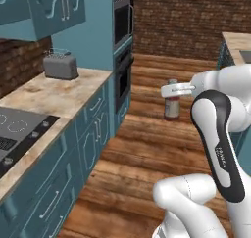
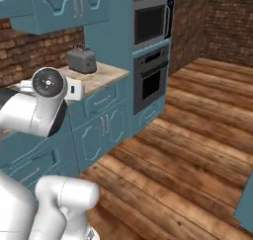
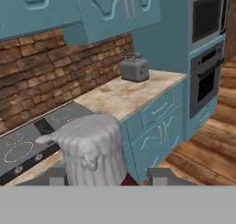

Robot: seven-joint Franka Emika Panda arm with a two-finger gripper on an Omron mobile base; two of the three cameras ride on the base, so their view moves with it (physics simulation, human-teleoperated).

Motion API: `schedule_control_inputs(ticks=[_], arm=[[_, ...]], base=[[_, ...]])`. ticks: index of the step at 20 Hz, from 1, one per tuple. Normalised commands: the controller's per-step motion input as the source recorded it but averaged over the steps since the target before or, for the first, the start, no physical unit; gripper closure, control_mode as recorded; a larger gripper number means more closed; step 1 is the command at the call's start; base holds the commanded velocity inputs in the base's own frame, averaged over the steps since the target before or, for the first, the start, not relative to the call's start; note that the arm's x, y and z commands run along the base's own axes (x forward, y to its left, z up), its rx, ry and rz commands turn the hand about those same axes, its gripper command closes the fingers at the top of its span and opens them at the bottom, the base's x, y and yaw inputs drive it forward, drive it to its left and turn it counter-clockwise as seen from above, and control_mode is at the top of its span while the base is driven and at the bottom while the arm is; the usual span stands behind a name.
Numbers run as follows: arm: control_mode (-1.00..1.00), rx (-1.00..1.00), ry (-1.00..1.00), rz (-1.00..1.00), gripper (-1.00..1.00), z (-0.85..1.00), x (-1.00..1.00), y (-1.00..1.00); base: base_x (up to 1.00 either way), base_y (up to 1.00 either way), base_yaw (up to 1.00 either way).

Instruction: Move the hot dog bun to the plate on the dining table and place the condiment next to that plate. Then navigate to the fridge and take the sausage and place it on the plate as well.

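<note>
My gripper (image 1: 172, 92) is shut on the condiment (image 1: 171, 106), a small bottle with dark red contents, a pale label and a light cap. It hangs in the air over the wooden floor. In the hand view the grey cap of the condiment (image 3: 93, 150) stands between the two dark fingertips (image 3: 51, 177) of the gripper (image 3: 108, 178). The hot dog bun, the plate, the fridge and the sausage are out of view. At the far right a beige top on a teal base (image 1: 238, 40) may be the dining table; I cannot tell.
A teal cabinet run with a marbled counter (image 1: 59, 96) lies on the left, bearing a grey toaster (image 1: 61, 65) and a black cooktop (image 1: 14, 129). Built-in ovens (image 2: 152, 51) stand in a tall teal column. Wooden floor (image 2: 197, 135) stretches toward a brick wall.
</note>
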Motion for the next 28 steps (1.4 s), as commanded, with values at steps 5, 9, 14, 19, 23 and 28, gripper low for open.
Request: schedule_control_inputs(ticks=[5,9,14,19,23,28], arm=[[1.00,0.00,0.00,0.00,1.00,0.00,0.00,0.00],[1.00,0.00,0.00,0.00,1.00,0.00,0.00,0.00],[1.00,0.00,0.00,0.00,1.00,0.00,0.00,0.00],[1.00,0.00,0.00,0.00,1.00,0.00,0.00,0.00],[1.00,0.00,0.00,0.00,1.00,0.00,0.00,0.00],[1.00,0.00,0.00,0.00,1.00,0.00,0.00,0.00]], base=[[0.08,-1.00,-0.67],[0.57,-1.00,-0.47],[0.74,-1.00,-0.36],[0.54,-1.00,-0.28],[0.34,-1.00,-0.23],[0.35,-1.00,-0.13]])
